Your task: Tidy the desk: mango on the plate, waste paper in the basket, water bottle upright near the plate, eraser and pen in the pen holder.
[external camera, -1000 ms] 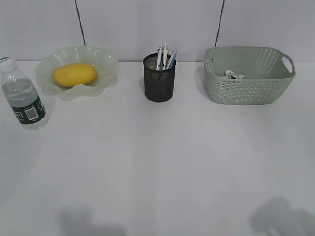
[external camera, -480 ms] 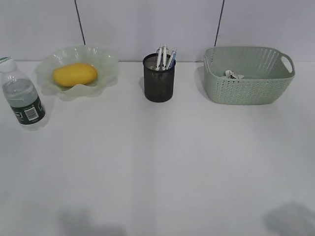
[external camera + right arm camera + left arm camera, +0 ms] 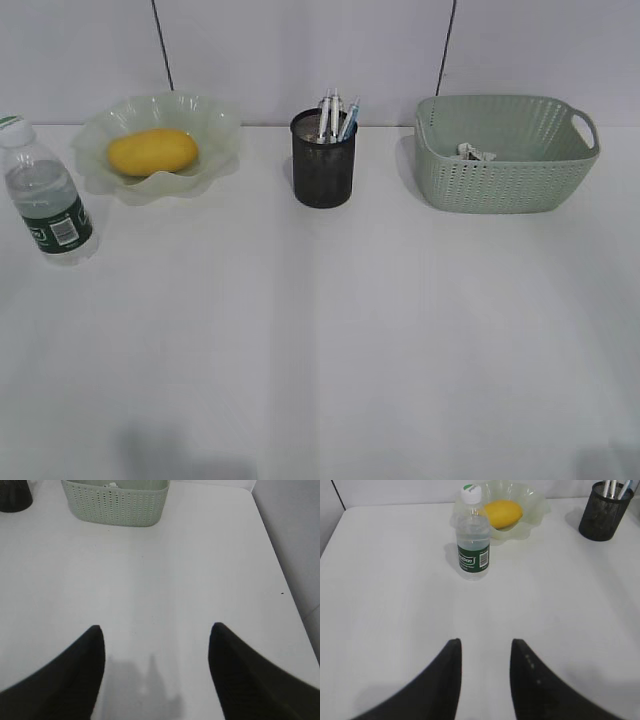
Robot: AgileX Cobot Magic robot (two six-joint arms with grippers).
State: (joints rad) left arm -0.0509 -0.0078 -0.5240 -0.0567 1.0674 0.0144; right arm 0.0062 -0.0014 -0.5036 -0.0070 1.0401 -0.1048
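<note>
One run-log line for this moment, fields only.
mango: on plate | water bottle: upright | waste paper: in basket | pens: in pen holder | end effectors: open, empty

Desk [image 3: 320, 340]: 1
Mango [image 3: 152, 151]: 1
Plate [image 3: 210, 115]: 1
Water bottle [image 3: 45, 195]: 1
Pen holder [image 3: 323, 170]: 1
Pens [image 3: 334, 115]: apparently 3, tops bunched and hard to separate
Basket [image 3: 500, 175]: 1
Waste paper [image 3: 474, 152]: 1
Grippers: 2, left gripper [image 3: 484, 647], right gripper [image 3: 156, 632]

Back row blocked: plate [image 3: 158, 150], basket [image 3: 505, 152] flank pen holder [image 3: 323, 160] | desk [image 3: 330, 340] before pen holder open
</note>
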